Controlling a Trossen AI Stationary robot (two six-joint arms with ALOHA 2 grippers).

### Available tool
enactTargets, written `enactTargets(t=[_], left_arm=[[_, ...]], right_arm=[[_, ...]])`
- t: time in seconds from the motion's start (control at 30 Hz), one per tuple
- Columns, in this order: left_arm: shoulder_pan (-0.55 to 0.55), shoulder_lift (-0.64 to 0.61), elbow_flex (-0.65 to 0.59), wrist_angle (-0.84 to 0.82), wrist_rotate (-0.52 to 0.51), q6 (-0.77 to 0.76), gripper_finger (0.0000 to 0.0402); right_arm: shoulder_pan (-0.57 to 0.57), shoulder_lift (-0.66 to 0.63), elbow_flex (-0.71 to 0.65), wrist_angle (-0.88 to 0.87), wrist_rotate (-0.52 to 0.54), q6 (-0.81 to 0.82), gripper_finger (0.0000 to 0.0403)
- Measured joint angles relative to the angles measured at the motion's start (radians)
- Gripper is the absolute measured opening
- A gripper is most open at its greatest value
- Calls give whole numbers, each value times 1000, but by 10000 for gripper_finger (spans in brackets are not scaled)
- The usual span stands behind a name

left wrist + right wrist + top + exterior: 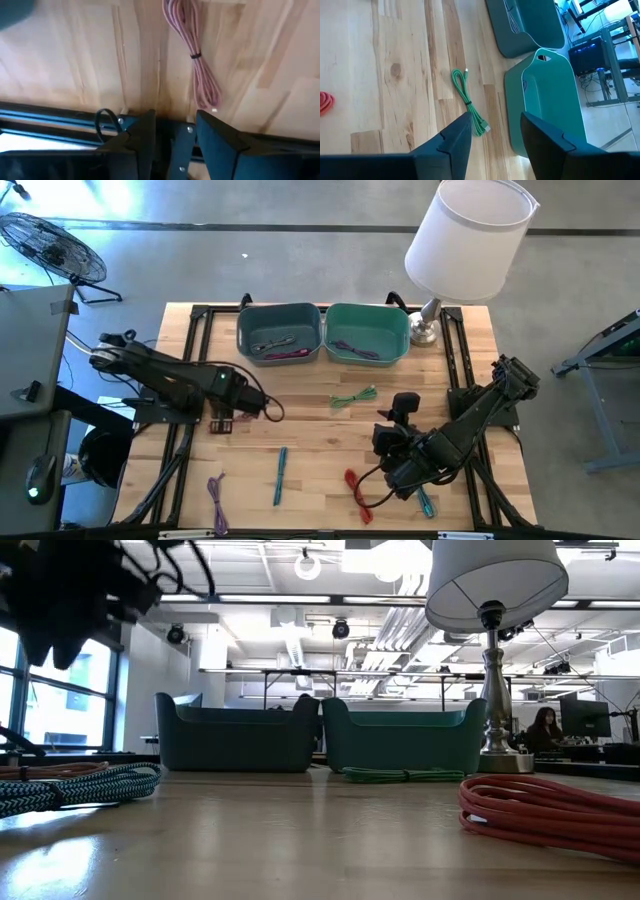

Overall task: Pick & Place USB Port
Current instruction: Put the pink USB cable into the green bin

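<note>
A grey concrete floor surrounds the table, with a floor fan, tall windows and a white pipe-lined ceiling.

Your left gripper sits over the table's left side w/ fingers parted, nothing btwn them. Your right gripper hovers over the front right, arm folded in from the right edge, fingers apart, empty.
</note>
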Motion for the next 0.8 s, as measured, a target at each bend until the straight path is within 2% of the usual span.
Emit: enactTargets(t=[0.33,0.5,0.8], left_arm=[[0,0,-161,160,45,10,209],[0,0,-191,261,92,13,213],[0,0,-273,380,95,11,214]], right_arm=[[0,0,0,17,-10,-2,160],[0,0,0,21,-10,-3,161],[0,0,0,28,-26,-3,161]])
